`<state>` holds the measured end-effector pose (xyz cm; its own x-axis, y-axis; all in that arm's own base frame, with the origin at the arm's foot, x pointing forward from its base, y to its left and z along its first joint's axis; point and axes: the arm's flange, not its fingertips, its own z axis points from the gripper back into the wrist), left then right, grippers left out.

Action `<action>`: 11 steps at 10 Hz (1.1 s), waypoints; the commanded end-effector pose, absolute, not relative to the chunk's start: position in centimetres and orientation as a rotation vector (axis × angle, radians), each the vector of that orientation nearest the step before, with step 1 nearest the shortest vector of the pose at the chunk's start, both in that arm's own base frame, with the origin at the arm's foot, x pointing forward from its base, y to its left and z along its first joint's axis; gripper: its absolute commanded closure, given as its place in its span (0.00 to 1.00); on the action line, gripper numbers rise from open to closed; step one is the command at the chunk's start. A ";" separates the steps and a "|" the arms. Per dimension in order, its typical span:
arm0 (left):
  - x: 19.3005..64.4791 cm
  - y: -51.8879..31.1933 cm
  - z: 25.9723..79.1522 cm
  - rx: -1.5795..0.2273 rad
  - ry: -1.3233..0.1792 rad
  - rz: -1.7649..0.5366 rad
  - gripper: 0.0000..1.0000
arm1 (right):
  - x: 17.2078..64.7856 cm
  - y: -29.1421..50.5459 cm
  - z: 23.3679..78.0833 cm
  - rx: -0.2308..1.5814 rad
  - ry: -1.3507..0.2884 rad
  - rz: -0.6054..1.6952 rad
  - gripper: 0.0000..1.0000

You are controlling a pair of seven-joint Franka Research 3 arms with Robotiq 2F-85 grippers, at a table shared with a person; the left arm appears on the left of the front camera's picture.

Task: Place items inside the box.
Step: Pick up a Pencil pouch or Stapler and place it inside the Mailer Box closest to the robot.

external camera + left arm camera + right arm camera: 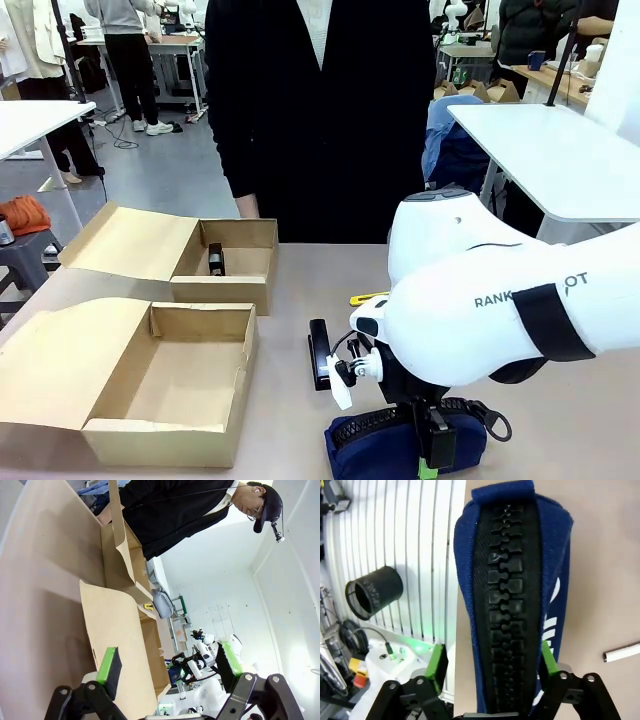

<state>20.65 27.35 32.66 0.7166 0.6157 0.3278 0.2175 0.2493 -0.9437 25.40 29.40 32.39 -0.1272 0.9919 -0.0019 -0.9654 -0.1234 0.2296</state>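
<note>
Between the fingers of the right hand (492, 657) lies the navy pouch (515, 580).

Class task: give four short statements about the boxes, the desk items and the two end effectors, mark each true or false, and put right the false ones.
1. The navy pouch lies inside a box. False: it lies on the table, with the right end effector straddling it.
2. The far box has a black item in it. True.
3. The left end effector is open with nothing between its fingers. True.
4. The black stapler sits in the near box. False: it lies on the table, to the right of that box.
</note>
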 end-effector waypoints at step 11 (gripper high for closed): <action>20.6 27.0 32.7 -1.332 -0.812 0.300 0.04 | 25.4 28.0 33.9 0.120 0.382 1.529 1.00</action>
